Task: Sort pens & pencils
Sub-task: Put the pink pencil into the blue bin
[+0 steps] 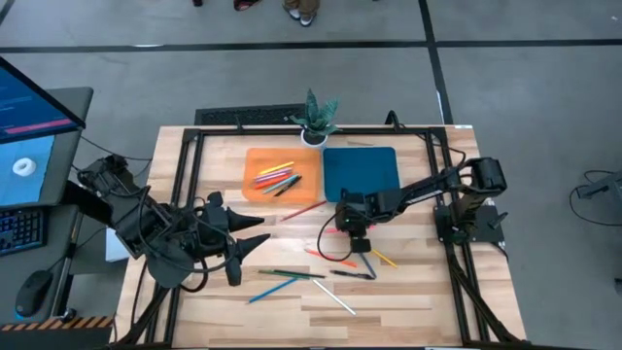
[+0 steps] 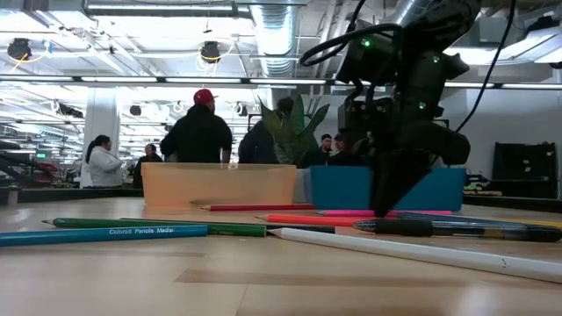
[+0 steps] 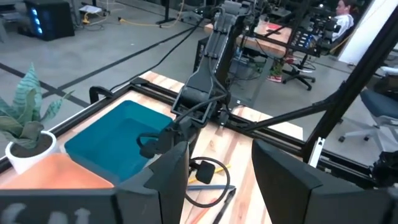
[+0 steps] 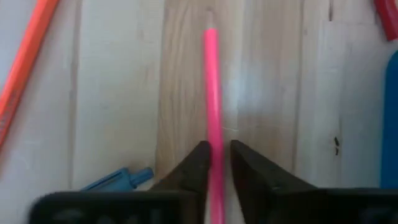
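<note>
Flat on wooden table (image 4: pixel 112 93), pink pencil (image 4: pixel 212 93) points straight ahead between right gripper's (image 4: pixel 216 163) pinching fingers

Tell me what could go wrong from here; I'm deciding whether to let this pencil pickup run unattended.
The right gripper has its fingers on either side of a pink pencil lying flat on the table. They sit around its middle, but the pencil may still tilt or slip when lifted. An orange pencil and a blue pen lie close by and could get nudged. The left gripper waits apart, no likely obstacle.
</note>
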Robot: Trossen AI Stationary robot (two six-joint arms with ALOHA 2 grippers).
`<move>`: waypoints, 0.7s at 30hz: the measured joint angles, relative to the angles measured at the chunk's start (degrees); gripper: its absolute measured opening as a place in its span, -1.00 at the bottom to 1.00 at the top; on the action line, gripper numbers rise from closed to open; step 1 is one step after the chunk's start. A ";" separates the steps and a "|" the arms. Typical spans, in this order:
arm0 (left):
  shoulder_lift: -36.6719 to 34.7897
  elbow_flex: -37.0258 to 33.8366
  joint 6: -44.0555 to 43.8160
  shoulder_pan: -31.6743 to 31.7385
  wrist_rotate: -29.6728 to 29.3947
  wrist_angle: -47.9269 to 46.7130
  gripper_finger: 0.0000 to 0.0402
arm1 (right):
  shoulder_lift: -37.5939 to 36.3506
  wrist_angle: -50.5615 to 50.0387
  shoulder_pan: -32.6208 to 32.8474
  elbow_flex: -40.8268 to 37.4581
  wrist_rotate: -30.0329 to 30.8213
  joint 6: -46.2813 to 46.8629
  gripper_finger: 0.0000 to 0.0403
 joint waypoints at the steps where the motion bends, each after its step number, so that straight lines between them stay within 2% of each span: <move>1: 0.00 0.00 0.00 0.00 -0.03 0.00 -0.17 | 0.00 -0.06 0.09 -0.02 0.22 0.07 -0.67; 4: 0.00 0.00 0.02 0.04 -0.11 -0.11 -0.17 | -0.02 -0.21 1.00 -0.04 0.93 0.16 -0.89; 6: 0.00 0.00 0.07 0.04 -0.11 -0.21 -0.17 | -0.04 -0.23 1.46 -0.01 0.96 0.24 -0.95; 10: 0.00 0.00 0.02 0.04 -0.10 -0.43 -0.17 | 0.11 -1.83 2.50 2.10 1.25 0.64 -0.92; 14: 0.00 0.00 0.02 0.04 -0.09 -0.39 -0.17 | -1.29 -3.07 2.89 5.24 -0.02 1.42 -0.99; 21: 0.00 0.00 0.09 0.04 -0.09 -0.63 -0.17 | -10.77 -2.46 1.41 7.73 -4.80 6.14 -0.99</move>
